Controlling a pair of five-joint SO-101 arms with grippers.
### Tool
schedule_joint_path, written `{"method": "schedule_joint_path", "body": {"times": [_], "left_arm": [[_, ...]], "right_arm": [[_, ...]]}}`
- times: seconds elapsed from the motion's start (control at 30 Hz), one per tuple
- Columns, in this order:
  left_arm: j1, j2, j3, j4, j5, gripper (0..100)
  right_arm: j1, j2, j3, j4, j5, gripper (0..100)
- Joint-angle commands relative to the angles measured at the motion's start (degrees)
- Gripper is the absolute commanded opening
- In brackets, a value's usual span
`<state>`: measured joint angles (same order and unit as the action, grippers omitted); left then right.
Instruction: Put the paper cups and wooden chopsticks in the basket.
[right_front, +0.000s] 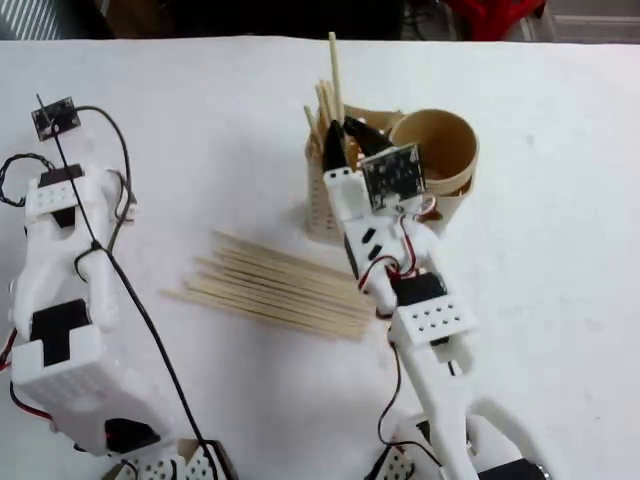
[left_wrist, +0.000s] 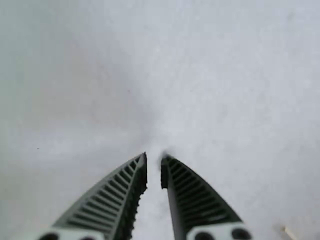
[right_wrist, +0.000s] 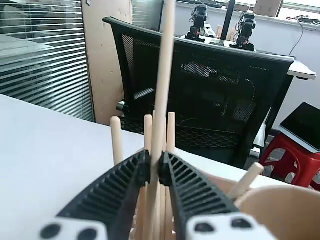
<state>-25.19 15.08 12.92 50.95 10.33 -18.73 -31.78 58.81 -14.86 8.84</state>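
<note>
Holding pale wooden chopstick (right_wrist: 164, 75) upright: right gripper (right_wrist: 154, 167) fingers clamped on it, beige perforated basket (right_front: 320, 215) just below. Next, likely: part fingers, drop. Left gripper (left_wrist: 153, 160) near-shut, empty.

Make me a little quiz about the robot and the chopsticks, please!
1. True or false: the right hand is pinching one upright chopstick.
2. Where does the pile of chopsticks lie? A on a plate, B on the table, C in a drawer.
3. Fill in: the left hand is holding ____.
Key: 1 true; 2 B; 3 nothing.
</note>
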Motion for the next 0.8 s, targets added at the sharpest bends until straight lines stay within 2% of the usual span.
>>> {"method": "schedule_joint_path", "body": {"times": [0.0,0.1,0.27,0.43,0.53,0.67,0.77], "left_arm": [[0.13,-0.31,-0.18,-1.05,0.44,7],[0.92,-0.31,-0.18,-1.05,0.44,7],[1.19,-0.31,-0.18,-1.05,0.44,7],[1.63,-0.31,-0.18,-1.76,0.44,7],[1.80,-0.31,-0.09,-2.11,-0.62,7],[1.89,-0.22,0.00,-2.20,-1.76,7],[1.89,-0.22,0.00,-2.29,-1.85,7]], "right_arm": [[-0.13,-1.19,0.79,-0.66,-0.44,14.7],[-0.22,-1.36,0.79,-0.48,-0.44,16.8],[-0.04,-3.38,1.67,-0.40,-0.26,10.8],[-0.48,-13.49,7.65,1.54,0.09,4.4],[-0.31,-22.11,10.20,10.59,0.09,1.5],[-0.40,-32.92,10.90,30.46,0.35,2.8],[-2.07,-38.81,10.90,41.27,5.27,2.8]]}}
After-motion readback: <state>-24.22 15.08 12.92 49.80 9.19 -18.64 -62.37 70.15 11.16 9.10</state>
